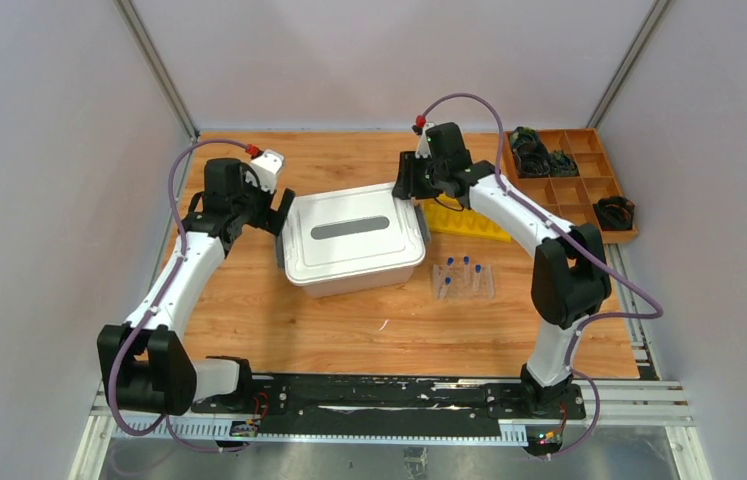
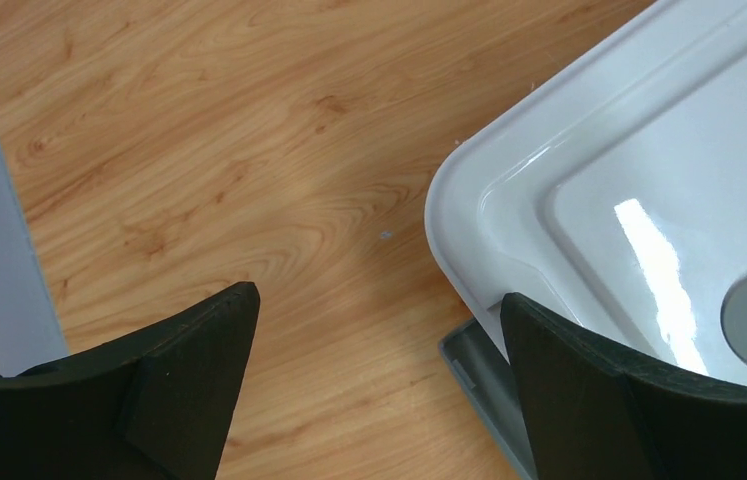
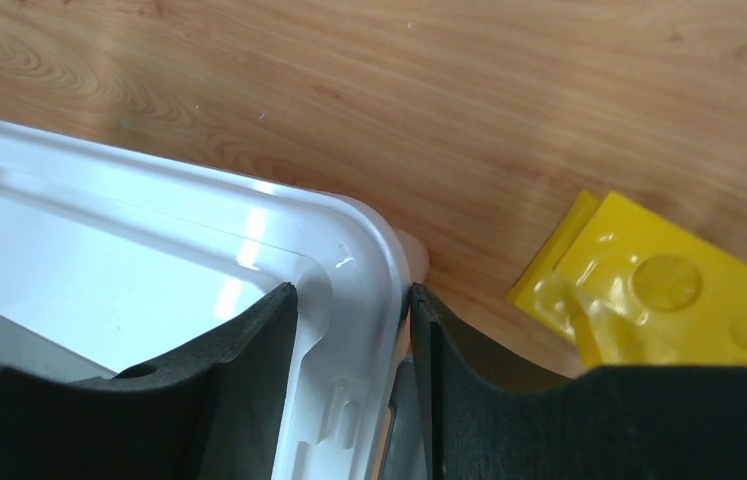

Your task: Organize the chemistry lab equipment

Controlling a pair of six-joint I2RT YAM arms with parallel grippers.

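Observation:
A white lidded bin (image 1: pixel 349 235) stands mid-table. My right gripper (image 1: pixel 411 190) is opening at the lid's rim at the bin's far right corner; in the right wrist view its fingers (image 3: pixel 249 340) straddle the white rim (image 3: pixel 369 260). My left gripper (image 1: pixel 284 212) is open at the bin's left end, one finger (image 2: pixel 589 380) over the lid edge (image 2: pixel 509 200) and grey latch (image 2: pixel 474 365). A clear tube tray (image 1: pixel 464 282) holding blue-capped tubes (image 1: pixel 466 262) lies right of the bin. Beakers, triangle frame and rod are out of view.
A yellow moulded tray (image 1: pixel 469 224) lies behind the tube tray, just right of the right gripper, and shows in the right wrist view (image 3: pixel 669 290). An orange compartment box (image 1: pixel 569 175) with dark items sits at the back right. Grey walls enclose the wooden table.

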